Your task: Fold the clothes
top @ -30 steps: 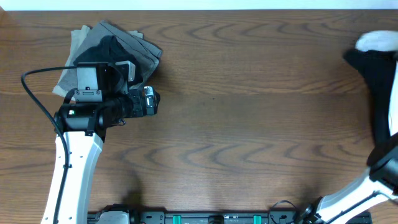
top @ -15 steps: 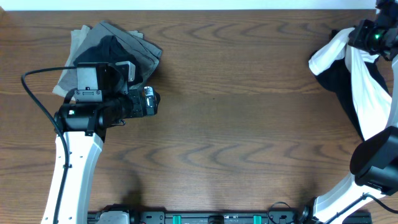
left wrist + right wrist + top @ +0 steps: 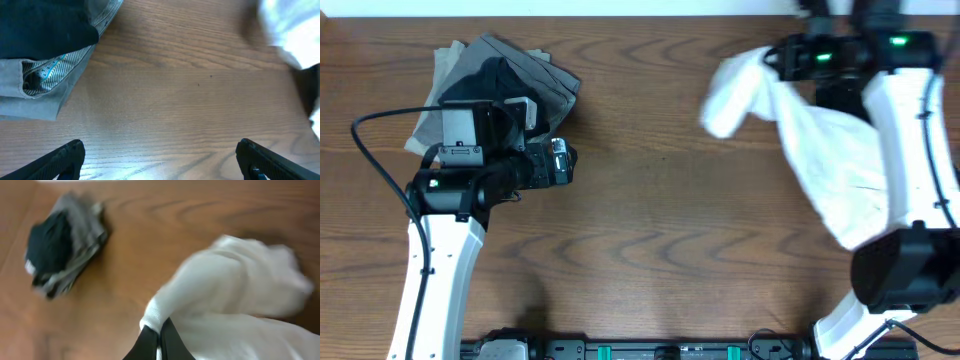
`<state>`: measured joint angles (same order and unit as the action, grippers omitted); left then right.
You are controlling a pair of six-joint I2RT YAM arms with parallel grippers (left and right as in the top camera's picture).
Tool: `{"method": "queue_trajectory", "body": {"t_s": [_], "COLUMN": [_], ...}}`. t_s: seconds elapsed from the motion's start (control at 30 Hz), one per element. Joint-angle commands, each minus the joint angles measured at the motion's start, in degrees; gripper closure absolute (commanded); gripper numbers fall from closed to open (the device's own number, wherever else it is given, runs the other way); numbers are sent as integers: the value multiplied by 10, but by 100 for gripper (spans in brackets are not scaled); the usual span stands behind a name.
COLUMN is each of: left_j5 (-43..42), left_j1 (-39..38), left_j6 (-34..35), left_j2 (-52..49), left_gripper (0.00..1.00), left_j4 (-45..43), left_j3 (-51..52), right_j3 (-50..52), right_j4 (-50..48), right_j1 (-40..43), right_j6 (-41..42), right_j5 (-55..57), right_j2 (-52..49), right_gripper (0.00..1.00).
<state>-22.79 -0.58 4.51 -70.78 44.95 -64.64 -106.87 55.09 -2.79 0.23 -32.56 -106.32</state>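
A white garment (image 3: 820,150) hangs from my right gripper (image 3: 790,58) above the right half of the table. In the right wrist view the gripper (image 3: 159,330) is shut on a bunched edge of the white cloth (image 3: 235,285). A folded pile of grey and dark clothes (image 3: 505,75) lies at the far left; it also shows in the left wrist view (image 3: 45,45) and the right wrist view (image 3: 62,250). My left gripper (image 3: 160,160) is open and empty, high over bare wood just right of the pile (image 3: 560,165).
The wooden table (image 3: 660,230) spans the whole view. A black cable (image 3: 375,150) loops off the left arm. The white garment's blurred edge shows at the top right of the left wrist view (image 3: 292,30).
My right gripper has swung from the far right edge toward the upper middle, dragging the white garment leftward and spreading it out. The left arm has not moved.
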Motion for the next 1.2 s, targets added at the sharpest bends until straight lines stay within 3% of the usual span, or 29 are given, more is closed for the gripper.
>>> {"method": "queue_trajectory", "body": {"t_s": [0.0,0.07,0.1,0.13,0.17,0.3,0.4,0.5,0.6,0.77,0.83,1.17], "left_j5": [-7,-7,-7,-7,-7,-7,-7,-7,-7,-7,-7,-8], "left_j1": [2,2,2,2,2,2,2,2,2,2,2,2], "left_j6": [3,3,3,3,3,3,3,3,3,3,3,3], "left_j2": [10,10,10,10,10,10,10,10,10,10,10,10], "left_gripper": [2,2,2,2,2,2,2,2,2,2,2,2], "left_j4": [0,0,0,0,0,0,0,0,0,0,0,0], "left_j3": [-12,-12,-12,-12,-12,-12,-12,-12,-12,-12,-12,-12], "right_j3": [-1,0,1,2,2,2,2,3,11,30,37,38], "right_j4": [9,20,26,29,31,29,26,31,35,29,12,-127], "right_j1": [-63,-100,-116,-127,-138,-136,-95,-28,55,148,171,207], "right_j6": [-37,-37,-38,-38,-37,-7,24,70,125,171,184,182], "right_j5": [15,75,111,145,185,302,319,319,313,286,279,178], "right_j2": [16,15,15,14,14,14,14,12,2,-52,-87,-255], "right_gripper": [99,96,77,45,35,25,20,28,58,89,96,99]}}
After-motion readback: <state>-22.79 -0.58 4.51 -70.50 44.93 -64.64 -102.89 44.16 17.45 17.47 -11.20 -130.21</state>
